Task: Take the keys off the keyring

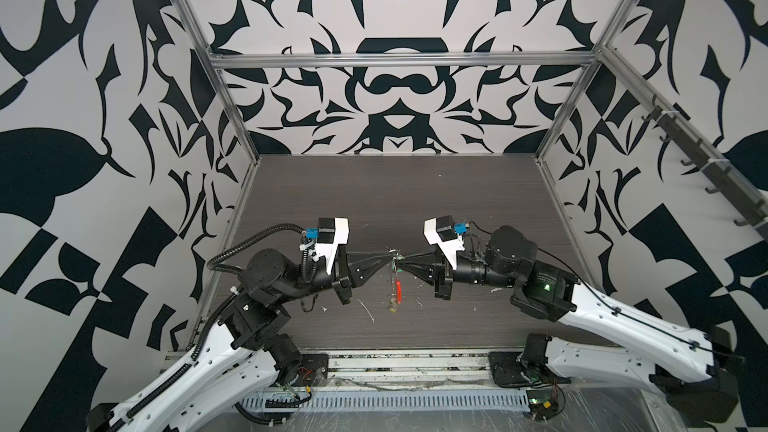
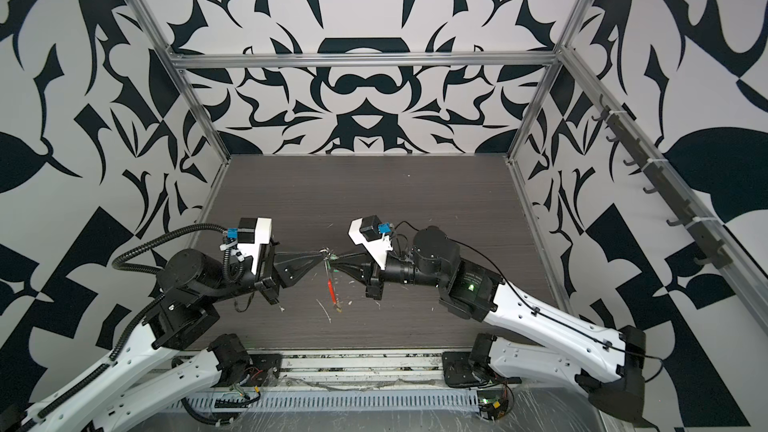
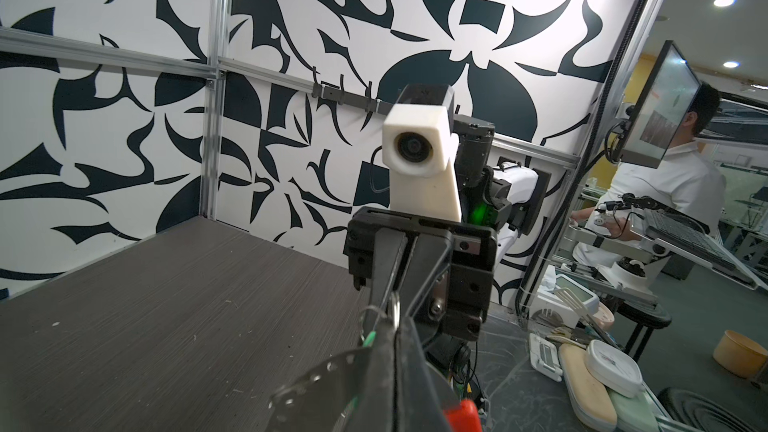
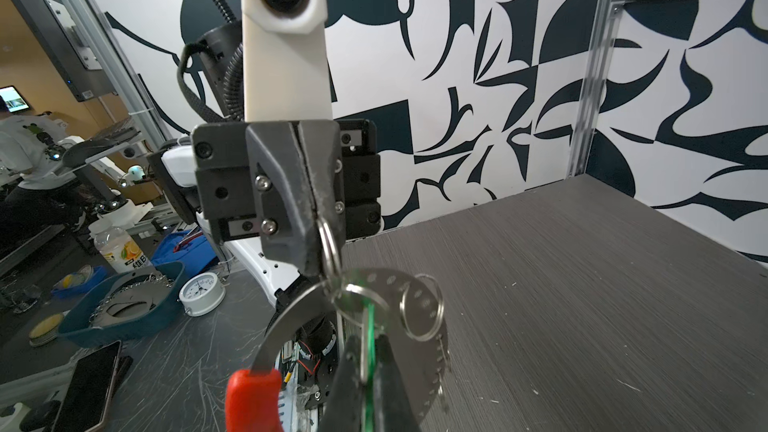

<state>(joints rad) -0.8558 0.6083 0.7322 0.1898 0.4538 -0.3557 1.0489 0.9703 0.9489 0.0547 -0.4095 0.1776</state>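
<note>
Both arms meet tip to tip over the middle of the dark grey wood-grain table (image 1: 415, 201), pretty much nose to nose. The left gripper (image 1: 390, 258) is clamped tight, and the right wrist view shows a small silver split ring (image 4: 328, 243) poking out of its pinched tips. The right gripper (image 1: 406, 260) is closed too, squeezing the small silver key with the green plastic tag (image 4: 365, 342) between its fingers. The large thin grey metal keyring (image 1: 399, 288) with the red plastic sleeve hangs straight down from where the two tips meet, with the red arc on its lower half. At the low end dangles the other small silver key, the one with a yellowish tag (image 1: 391, 306). It's hanging well clear of the tabletop. Up close the hoop looks like a flat band with little holes in it, and a second silver split ring (image 4: 422, 309) shows just beside the green-tagged key.
</note>
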